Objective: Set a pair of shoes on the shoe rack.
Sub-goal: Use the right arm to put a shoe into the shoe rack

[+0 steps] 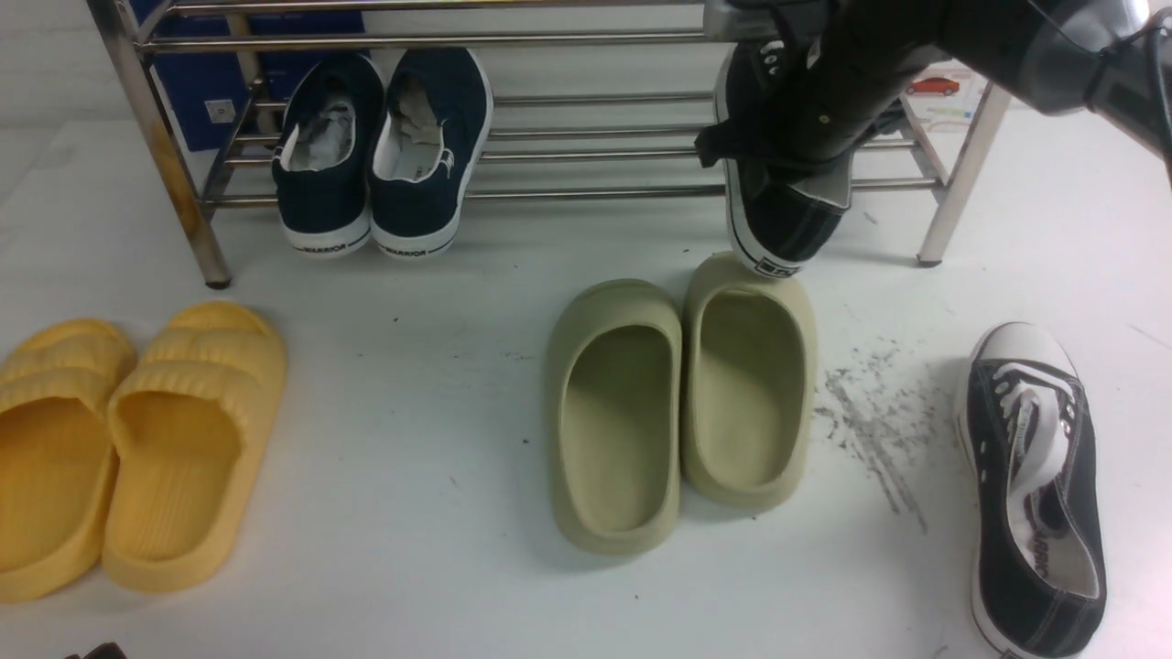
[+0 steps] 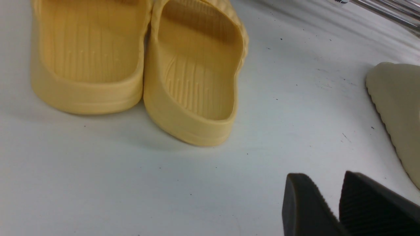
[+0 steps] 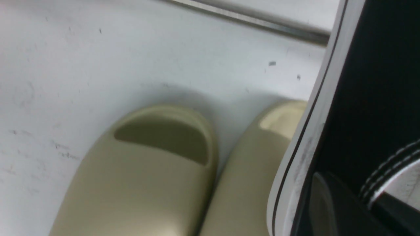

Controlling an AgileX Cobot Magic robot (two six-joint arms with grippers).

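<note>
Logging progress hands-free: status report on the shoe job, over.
Right gripper: jaws shut on black canvas white-soled sneaker, tilted at steel tube shoe rack, heel over olive foam slides. Left gripper: jaws open, empty. Matching sneaker on floor.

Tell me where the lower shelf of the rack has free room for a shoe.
Free: the lower shelf tubes between the navy slip-ons and the held black sneaker. Crowded: the right end, where that sneaker's heel reaches the olive slides.

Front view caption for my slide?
Right gripper holds one black sneaker at the shoe rack; its mate lies off it.
</note>
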